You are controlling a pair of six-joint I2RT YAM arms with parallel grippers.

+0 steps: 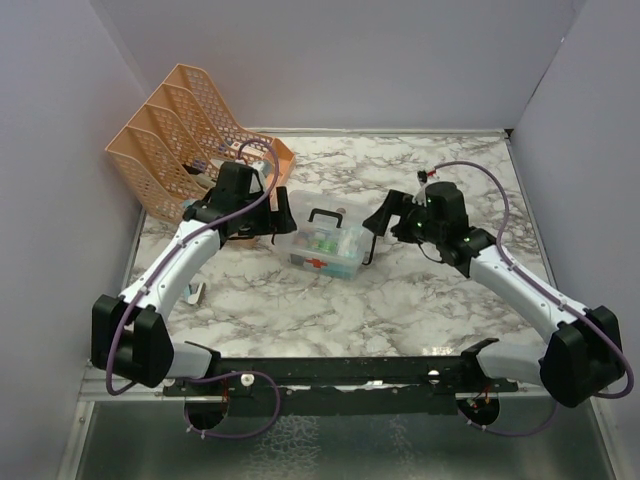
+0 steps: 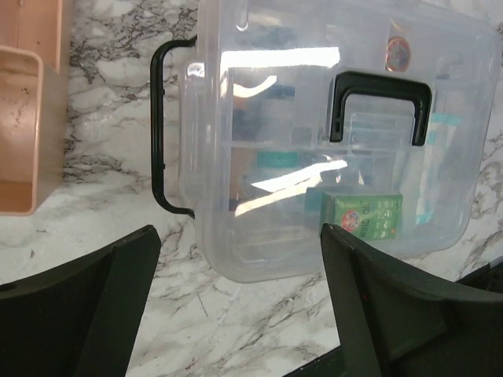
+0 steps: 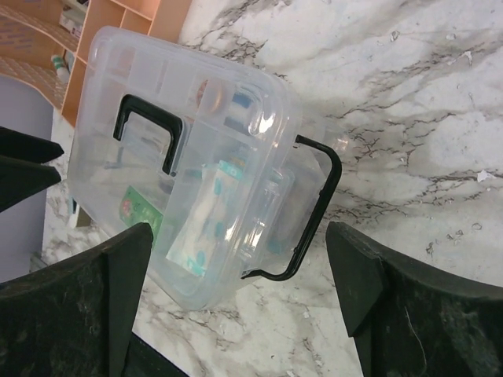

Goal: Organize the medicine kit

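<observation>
The medicine kit (image 1: 326,250), a small clear box with a red cross, stands at the middle of the marble table (image 1: 420,300) with its lid on. Its black top handle (image 2: 381,88) lies flat. A green packet (image 2: 361,217) and other packets show through the plastic. Black wire clasps (image 2: 160,133) (image 3: 316,210) stick out at both ends. My left gripper (image 1: 274,216) (image 2: 237,236) hovers open just left of the kit (image 2: 330,133). My right gripper (image 1: 384,224) (image 3: 240,232) hovers open just right of the kit (image 3: 189,157). Neither holds anything.
A peach mesh file rack (image 1: 185,130) (image 2: 27,118) (image 3: 118,23) leans at the back left, close behind my left gripper. A small white item (image 1: 195,292) lies by the left arm. Grey walls close in the table on three sides.
</observation>
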